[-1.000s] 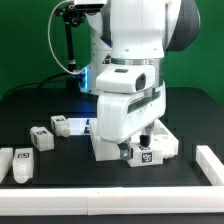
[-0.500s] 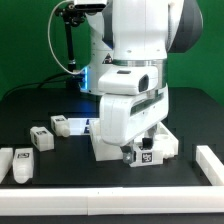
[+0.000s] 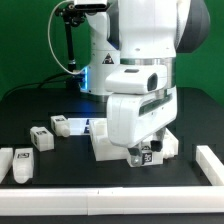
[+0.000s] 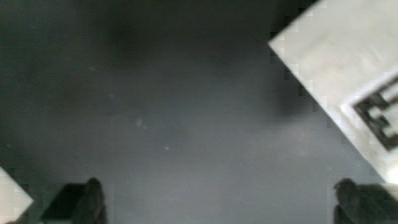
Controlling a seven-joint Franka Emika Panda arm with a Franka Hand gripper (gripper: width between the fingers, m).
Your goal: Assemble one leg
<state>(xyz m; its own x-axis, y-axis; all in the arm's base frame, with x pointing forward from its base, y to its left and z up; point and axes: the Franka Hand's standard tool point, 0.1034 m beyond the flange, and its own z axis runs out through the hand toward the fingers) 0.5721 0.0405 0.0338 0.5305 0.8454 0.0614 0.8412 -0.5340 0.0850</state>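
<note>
Three small white tagged legs lie on the black table at the exterior view's left: one [image 3: 40, 136], one behind it [image 3: 62, 124], and one near the front [image 3: 22, 164]. The large flat white panel [image 3: 100, 148] lies under the arm. My gripper [image 3: 138, 155] hangs low over bare table by the panel's front right part, beside a black-and-white tag [image 3: 147, 154]. In the wrist view my gripper [image 4: 221, 200] is open, with both fingertips [image 4: 75, 200] wide apart over bare dark surface and nothing between them. A white tagged surface [image 4: 338, 75] lies ahead to one side; I cannot tell which part it is.
A white rail [image 3: 209, 165] stands at the exterior view's right and a white strip [image 3: 100, 192] runs along the front edge. A black stand with cables [image 3: 68, 40] rises at the back left. The arm's body hides much of the panel.
The arm and gripper have shifted a little toward the exterior view's right. The legs at the left have not moved.
</note>
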